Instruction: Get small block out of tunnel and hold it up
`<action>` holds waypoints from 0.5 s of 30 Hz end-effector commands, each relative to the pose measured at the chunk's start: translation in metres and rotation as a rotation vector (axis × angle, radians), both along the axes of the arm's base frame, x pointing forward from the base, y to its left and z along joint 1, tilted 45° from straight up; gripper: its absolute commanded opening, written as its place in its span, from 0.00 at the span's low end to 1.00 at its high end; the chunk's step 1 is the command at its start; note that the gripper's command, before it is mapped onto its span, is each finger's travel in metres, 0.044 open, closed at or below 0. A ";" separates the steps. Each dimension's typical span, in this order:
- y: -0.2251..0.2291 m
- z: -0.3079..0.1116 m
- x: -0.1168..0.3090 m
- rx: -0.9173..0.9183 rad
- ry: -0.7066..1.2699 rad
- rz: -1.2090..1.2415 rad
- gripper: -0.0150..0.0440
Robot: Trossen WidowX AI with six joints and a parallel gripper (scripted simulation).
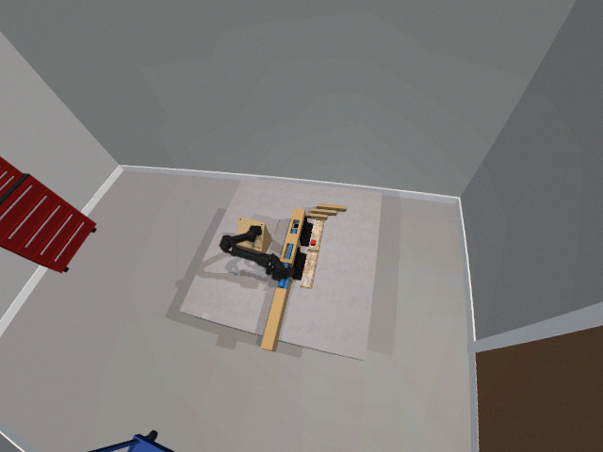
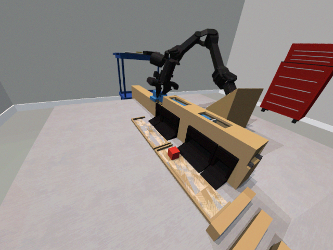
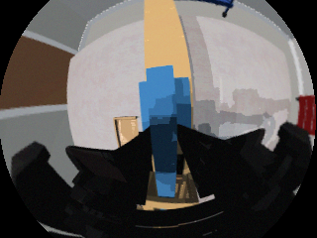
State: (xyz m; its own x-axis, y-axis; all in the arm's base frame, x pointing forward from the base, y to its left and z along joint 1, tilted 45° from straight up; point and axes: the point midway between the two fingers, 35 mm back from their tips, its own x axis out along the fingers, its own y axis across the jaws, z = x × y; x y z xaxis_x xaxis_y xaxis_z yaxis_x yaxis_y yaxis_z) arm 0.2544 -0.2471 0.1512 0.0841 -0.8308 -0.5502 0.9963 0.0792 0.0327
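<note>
One red cube (image 1: 313, 242) (image 2: 174, 152) sat outside the tunnel (image 1: 292, 238) (image 2: 194, 109) (image 3: 185, 203), on the tray (image 1: 318, 231) (image 2: 192, 180) along its side away from the arm's base. Gripper (image 1: 285, 278) (image 2: 164, 93) (image 3: 164, 129) was off the tunnel's handle end, fingers part-closed astride the blue handle (image 1: 283, 282) (image 2: 155, 97) (image 3: 159, 86), grip unclear. Reaching the cube likely meant backtracking along the tunnel's long axis, then crossing to the tray side.

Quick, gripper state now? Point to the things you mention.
Gripper (image 1: 284, 278) (image 2: 161, 94) (image 3: 164, 129): partly closed, fingers on either side of the blue handle (image 1: 282, 283) (image 2: 154, 98) (image 3: 160, 86); whether it is gripped cannot be told.
</note>
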 end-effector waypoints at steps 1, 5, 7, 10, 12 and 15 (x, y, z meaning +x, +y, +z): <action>0.000 0.000 0.000 -0.001 -0.003 -0.002 0.37; 0.005 -0.006 0.000 0.000 -0.002 -0.002 0.25; 0.008 -0.011 0.001 0.002 -0.001 -0.002 0.25; 0.015 -0.019 0.001 0.004 0.000 -0.002 0.25; 0.019 -0.024 0.001 0.004 0.001 -0.001 0.25; 0.025 -0.032 0.000 0.005 0.002 -0.001 0.25</action>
State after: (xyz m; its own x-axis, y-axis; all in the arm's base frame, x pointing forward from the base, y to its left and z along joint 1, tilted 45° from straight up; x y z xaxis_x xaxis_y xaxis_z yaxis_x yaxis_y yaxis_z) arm 0.2526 -0.2434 0.1466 0.0623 -0.8587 -0.5087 0.9975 0.0358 0.0617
